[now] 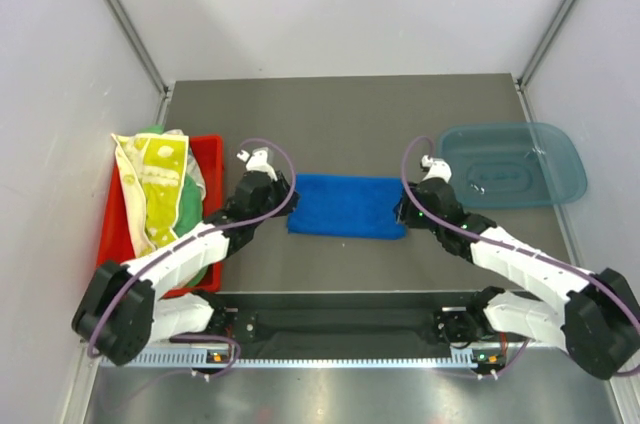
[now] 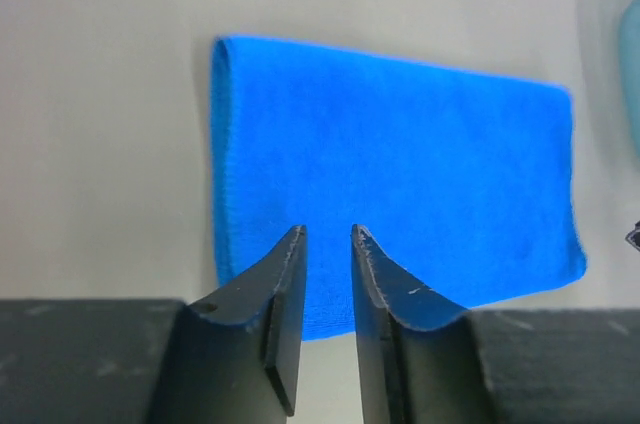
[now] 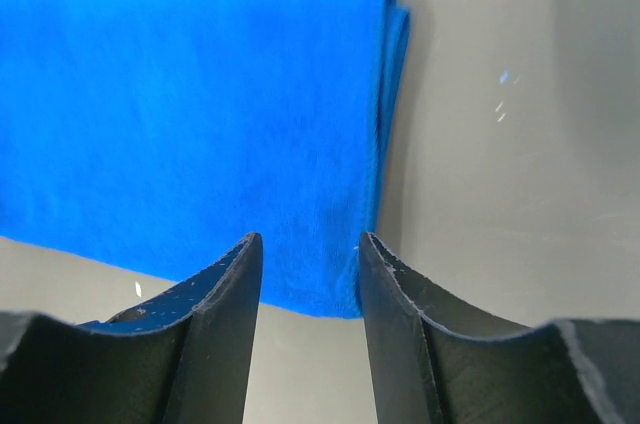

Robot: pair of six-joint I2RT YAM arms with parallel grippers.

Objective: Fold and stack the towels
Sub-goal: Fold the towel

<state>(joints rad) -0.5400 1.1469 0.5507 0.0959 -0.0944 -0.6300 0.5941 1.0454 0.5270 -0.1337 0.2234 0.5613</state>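
My left claw (image 2: pixel 327 234) sits at the near left corner of the folded blue towel (image 1: pixel 345 206), its tips parted by a narrow gap with nothing between them. My right claw (image 3: pixel 310 242) sits at the towel's near right corner, spread a little wider and also holding nothing. The towel lies flat on the table (image 1: pixel 350 114), midway between my two arms. Its long axis runs left to right, so each claw has one short end just ahead of it and neither arm is clearly nearer. From the right wrist I see stacked layers along the right-hand edge, so I judge this towel is already folded at least once. The next fold, as I read it, would carry one short end across to the other.

Further out on the left stands the red tray (image 1: pixel 210 147). It holds a loose heap of towels: the pale yellow crocodile-print towel (image 1: pixel 155 184) draped on top, a green towel (image 1: pixel 188 206) under it, and some white cloth at the edges. That heap is by my left arm. At the far right stands the translucent blue bin (image 1: pixel 560 159), well apart from the blue towel, and I see no cloth in it.
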